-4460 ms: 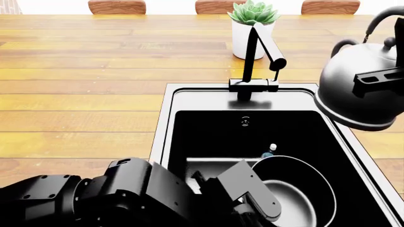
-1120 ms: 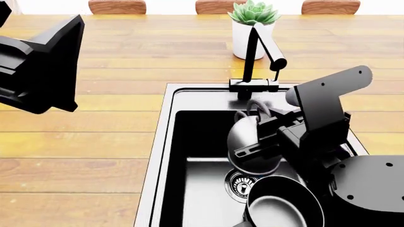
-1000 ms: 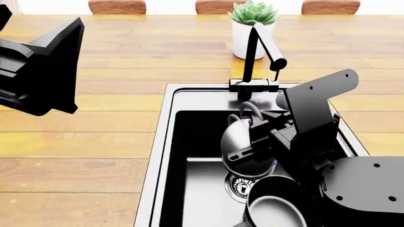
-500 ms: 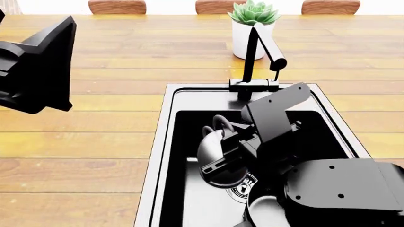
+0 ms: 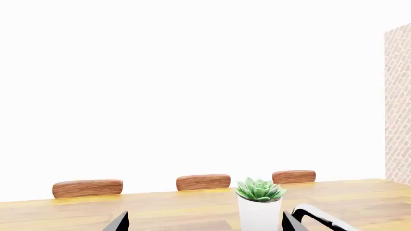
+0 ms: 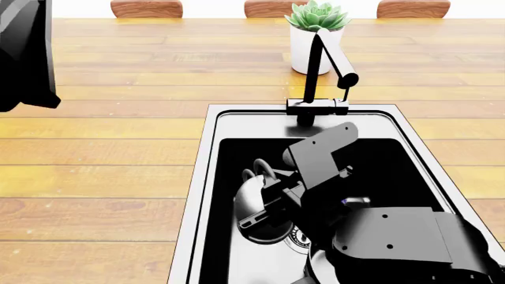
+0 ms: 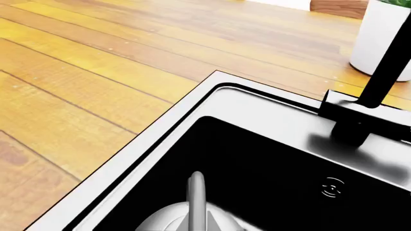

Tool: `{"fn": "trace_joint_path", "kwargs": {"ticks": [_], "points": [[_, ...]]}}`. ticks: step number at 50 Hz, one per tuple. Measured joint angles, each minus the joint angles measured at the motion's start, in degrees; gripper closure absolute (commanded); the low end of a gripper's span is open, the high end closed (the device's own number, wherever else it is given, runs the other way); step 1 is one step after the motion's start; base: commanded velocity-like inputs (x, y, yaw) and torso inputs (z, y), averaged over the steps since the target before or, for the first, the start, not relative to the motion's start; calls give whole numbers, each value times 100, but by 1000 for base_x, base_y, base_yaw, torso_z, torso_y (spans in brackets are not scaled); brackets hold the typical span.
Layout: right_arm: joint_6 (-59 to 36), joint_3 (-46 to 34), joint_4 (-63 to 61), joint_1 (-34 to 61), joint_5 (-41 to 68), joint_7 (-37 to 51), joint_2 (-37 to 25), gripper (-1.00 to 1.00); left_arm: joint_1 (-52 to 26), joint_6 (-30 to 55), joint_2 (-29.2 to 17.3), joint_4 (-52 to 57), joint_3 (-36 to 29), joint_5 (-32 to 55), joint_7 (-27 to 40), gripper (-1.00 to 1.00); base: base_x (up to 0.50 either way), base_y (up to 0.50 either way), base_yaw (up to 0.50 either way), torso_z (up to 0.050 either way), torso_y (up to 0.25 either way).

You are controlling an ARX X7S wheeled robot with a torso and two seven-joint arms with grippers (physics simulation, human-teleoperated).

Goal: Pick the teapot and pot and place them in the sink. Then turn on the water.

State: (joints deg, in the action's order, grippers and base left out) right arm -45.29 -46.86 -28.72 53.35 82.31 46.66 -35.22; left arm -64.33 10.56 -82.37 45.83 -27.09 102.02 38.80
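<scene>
Both vessels are down in the sink (image 6: 207, 177) now: right gripper (image 6: 264, 214) looks clamped on the teapot (image 6: 251, 208), low by the drain so it won't drop, with the pot (image 6: 316, 267) mostly hidden beside it. Left gripper (image 6: 23, 53) is parked high, can't tell its jaws.
</scene>
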Motion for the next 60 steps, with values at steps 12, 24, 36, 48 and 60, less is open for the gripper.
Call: {"fn": "trace_joint_path", "kwargs": {"ticks": [12,24,36,48,60], "points": [[46,-103,147,-110,-144,-122,75,100,146,-264,-105,-38,52,23,-53,-100,0,0,0,1,2],[92,-186,314,-213,-264,-231,124,100,259,-398,-155,-49,76,18,-100,-100,0,0,0,1,-13],[135,-213,390,-275,-331,-283,147,100,325,-472,-194,-34,107,-2,-147,-100,0,0,0,0,-250],[171,-241,449,-332,-398,-324,157,100,443,-560,-233,-21,122,17,-164,-100,0,0,0,0,-42],[263,-286,654,-426,-529,-464,193,100,515,-635,-270,-15,144,15,-180,-100,0,0,0,0,1]]}}
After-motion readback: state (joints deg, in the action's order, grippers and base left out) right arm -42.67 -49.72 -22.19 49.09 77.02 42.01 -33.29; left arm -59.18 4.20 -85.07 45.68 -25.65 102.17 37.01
